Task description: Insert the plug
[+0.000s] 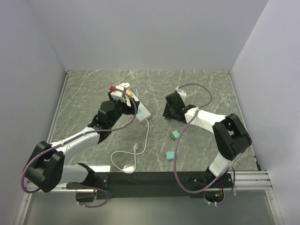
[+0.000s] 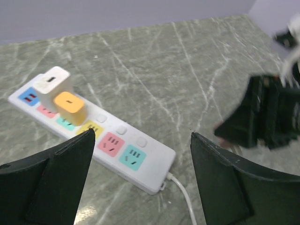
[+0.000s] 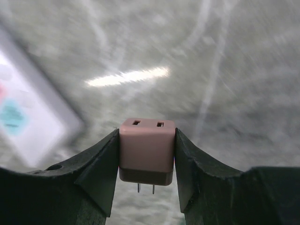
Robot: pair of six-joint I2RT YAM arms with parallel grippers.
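Note:
A white power strip (image 1: 140, 108) with coloured sockets lies in the middle of the table. In the left wrist view (image 2: 150, 168) a white plug (image 2: 52, 85) and an orange plug (image 2: 69, 106) sit in its far sockets. The yellow, pink and teal sockets near the cable end are free. My left gripper (image 2: 141, 136) is open and empty above that end. My right gripper (image 3: 146, 140) is shut on a pink plug (image 3: 146, 147), prongs pointing down, held above the table to the right of the strip (image 3: 28, 126). The right gripper shows in the top view (image 1: 169, 108).
Two small green plugs (image 1: 175, 134) (image 1: 169, 154) lie on the table near the right arm. The strip's white cable (image 1: 140, 143) loops toward the front edge. A small red piece (image 1: 111, 87) shows on the left gripper's wrist camera.

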